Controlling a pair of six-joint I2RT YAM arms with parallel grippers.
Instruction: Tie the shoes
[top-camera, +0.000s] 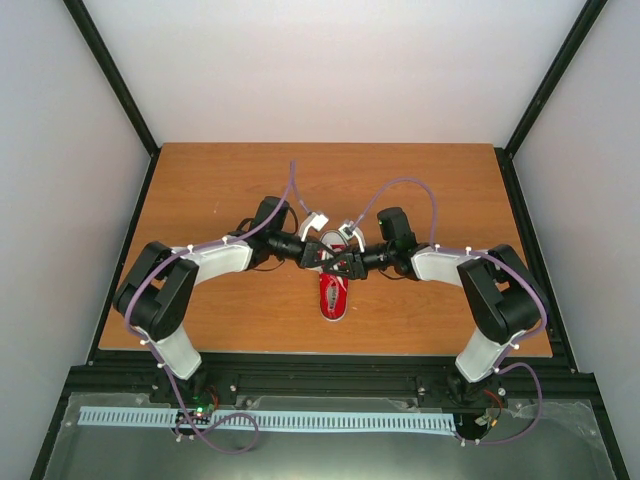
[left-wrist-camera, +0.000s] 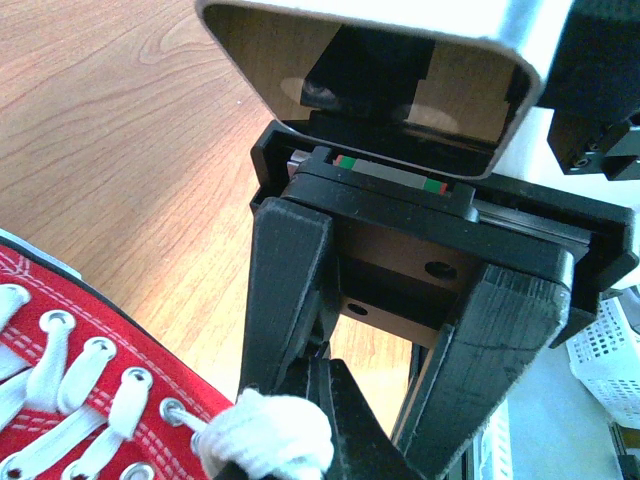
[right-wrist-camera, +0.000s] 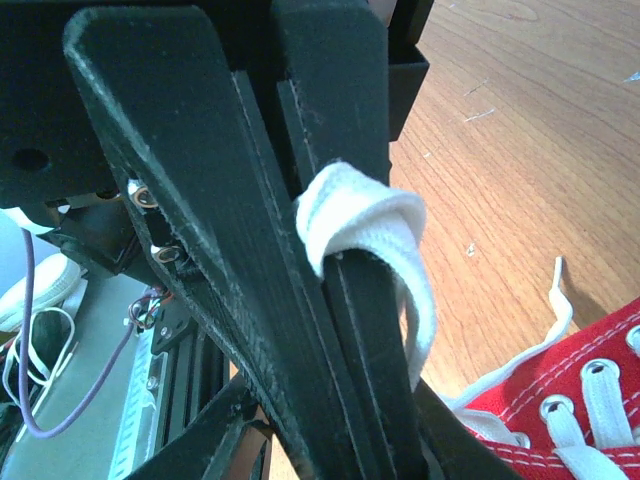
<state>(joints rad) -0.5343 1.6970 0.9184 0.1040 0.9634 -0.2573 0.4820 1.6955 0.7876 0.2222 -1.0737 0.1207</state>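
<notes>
Top external view: I see the red sneaker (top-camera: 333, 293) just 6 o'clock of the counter (top-camera: 220, 190) centre. The left end effector (top-camera: 322, 252) reaches in from 9 o'clock and the right end effector (top-camera: 350, 262) from 3 o'clock, each clenched on a white lace (right-wrist-camera: 350, 215).

red sneaker (top-camera: 333, 296), white laces (right-wrist-camera: 365, 215), brown wood-grain table (top-camera: 220, 180)
</notes>
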